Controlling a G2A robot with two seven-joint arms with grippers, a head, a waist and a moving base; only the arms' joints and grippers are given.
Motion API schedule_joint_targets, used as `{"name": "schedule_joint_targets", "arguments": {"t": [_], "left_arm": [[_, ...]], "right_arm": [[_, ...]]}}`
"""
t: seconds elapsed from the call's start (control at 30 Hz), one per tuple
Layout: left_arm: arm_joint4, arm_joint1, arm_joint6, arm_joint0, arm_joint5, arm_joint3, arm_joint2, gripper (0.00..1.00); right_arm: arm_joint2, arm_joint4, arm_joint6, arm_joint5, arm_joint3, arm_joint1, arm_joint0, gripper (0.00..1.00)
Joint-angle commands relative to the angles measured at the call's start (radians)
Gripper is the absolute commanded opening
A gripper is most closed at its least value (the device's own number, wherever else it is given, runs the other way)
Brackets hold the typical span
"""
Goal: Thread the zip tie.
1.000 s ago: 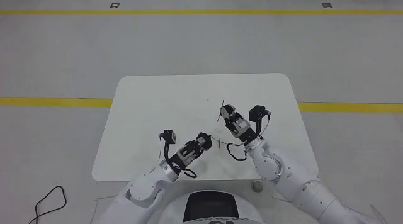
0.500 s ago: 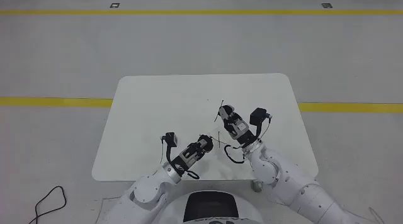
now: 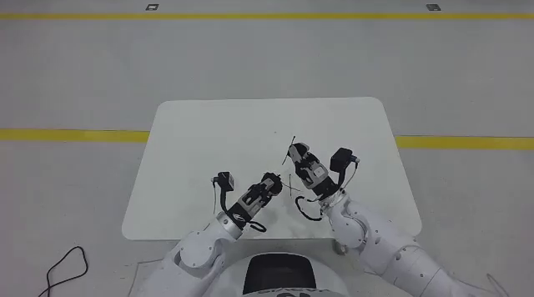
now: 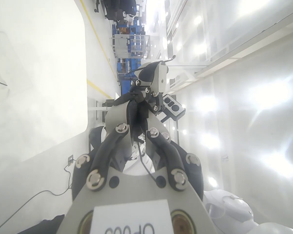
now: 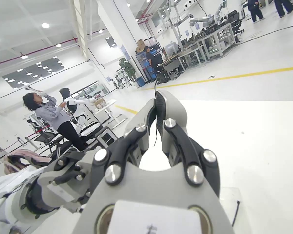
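The zip tie (image 5: 155,86) is partly hidden between the pinching right gripper (image 5: 157,99), its ends too thin to tell apart.

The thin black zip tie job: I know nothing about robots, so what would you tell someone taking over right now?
Right gripper: shut on the thin black plastic zip tie, one end poking out beyond it.
Left gripper: shut, close to and facing the right one; whether it pinches the tie is unclear.
Both hang over the white table.
Done: tie picked up.
To do: feed the tail through the head; no closed loop shows.
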Motion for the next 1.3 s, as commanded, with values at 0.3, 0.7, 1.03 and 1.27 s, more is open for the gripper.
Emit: {"name": "schedule_joint_targets", "arguments": {"t": [0.3,0.7,1.03,1.27], "left_arm": [[0.039,-0.003,0.08,-0.008,-0.001,0.014,0.012,0.0],[0.029,-0.006,0.099,-0.016,-0.001,0.006,0.018,0.0],[0.039,-0.005,0.116,-0.015,-0.001,0.002,0.014,0.0],[0.039,-0.005,0.117,-0.015,-0.001,0.002,0.014,0.0]], "right_arm": [[0.026,-0.074,-0.005,0.0,-0.053,-0.002,-0.033,0.0],[0.04,-0.093,0.013,0.008,-0.072,-0.007,-0.047,0.0],[0.068,-0.132,0.022,0.0,-0.073,-0.021,-0.065,0.0],[0.077,-0.147,0.031,0.0,-0.081,-0.028,-0.075,0.0]]}}
